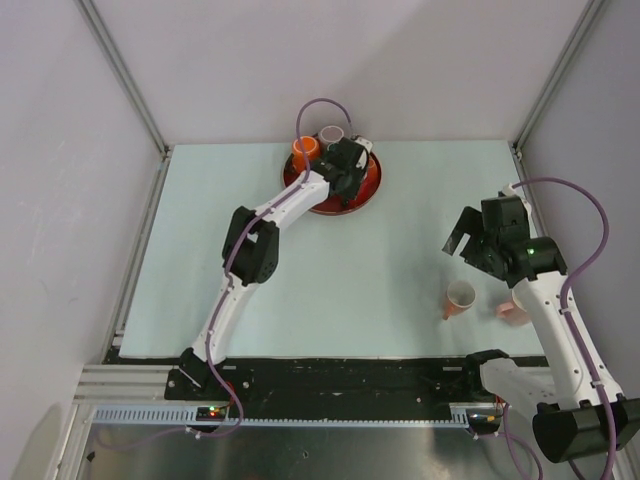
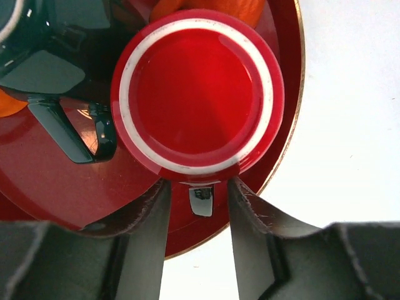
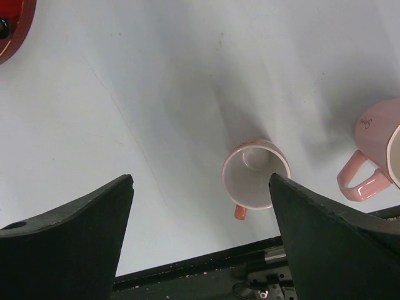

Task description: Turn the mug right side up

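A red mug (image 2: 197, 94) stands upside down on the glossy red plate (image 2: 62, 187), its base with a white ring facing up. In the top view my left gripper (image 1: 345, 165) hangs over the plate (image 1: 372, 185) and hides the mug. In the left wrist view the left gripper (image 2: 197, 184) is open, with its fingertips (image 2: 159, 200) at the mug's near side and the plate and a small dark glossy shape showing between them. My right gripper (image 1: 462, 245) is open and empty above the table at the right, as the right wrist view (image 3: 200, 178) also shows.
An orange cup (image 1: 304, 150) and a pale cup (image 1: 331, 133) stand at the plate's far side. A dark glossy shape (image 2: 44, 69) lies left of the red mug. An upright pink mug (image 3: 256, 175) and a second pink mug (image 3: 378, 147), also upright, sit near the right arm.
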`<state>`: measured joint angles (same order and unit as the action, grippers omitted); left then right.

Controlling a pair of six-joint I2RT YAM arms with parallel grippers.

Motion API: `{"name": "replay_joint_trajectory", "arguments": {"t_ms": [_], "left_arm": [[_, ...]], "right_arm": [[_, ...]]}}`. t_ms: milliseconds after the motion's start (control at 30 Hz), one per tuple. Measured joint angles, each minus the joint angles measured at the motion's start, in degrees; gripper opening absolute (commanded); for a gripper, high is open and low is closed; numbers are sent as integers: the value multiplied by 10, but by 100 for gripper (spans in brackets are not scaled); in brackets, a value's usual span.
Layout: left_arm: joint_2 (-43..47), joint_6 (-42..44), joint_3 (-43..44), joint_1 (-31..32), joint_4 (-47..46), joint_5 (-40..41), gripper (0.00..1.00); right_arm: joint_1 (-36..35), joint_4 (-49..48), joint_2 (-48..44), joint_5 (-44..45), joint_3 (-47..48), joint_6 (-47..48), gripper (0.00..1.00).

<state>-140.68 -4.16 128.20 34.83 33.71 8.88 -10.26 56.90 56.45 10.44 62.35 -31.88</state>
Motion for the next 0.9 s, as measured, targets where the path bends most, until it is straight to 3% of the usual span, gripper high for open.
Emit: {"name": "replay_joint_trajectory", "arguments": {"t_ms": [133, 200, 367, 433, 667, 900], "left_arm": [[-11, -14, 8, -2, 12, 0, 43], [-13, -24, 8, -4, 20, -2, 37], [-16, -44, 12, -10, 36, -14, 8], [-19, -44, 24, -11, 40, -14, 2], [-12, -43, 11, -18, 32, -38, 0], [53, -49, -32, -37, 60, -170, 0]], "right_arm": [[2, -2, 0, -6, 6, 7, 95], [3, -2, 1, -9, 12, 10, 95], [5, -4, 1, -9, 24, 19, 94], [7, -4, 2, -10, 28, 22, 94], [9, -9, 2, -26, 38, 31, 95], [-23, -91, 3, -122, 38, 43, 99]]}}
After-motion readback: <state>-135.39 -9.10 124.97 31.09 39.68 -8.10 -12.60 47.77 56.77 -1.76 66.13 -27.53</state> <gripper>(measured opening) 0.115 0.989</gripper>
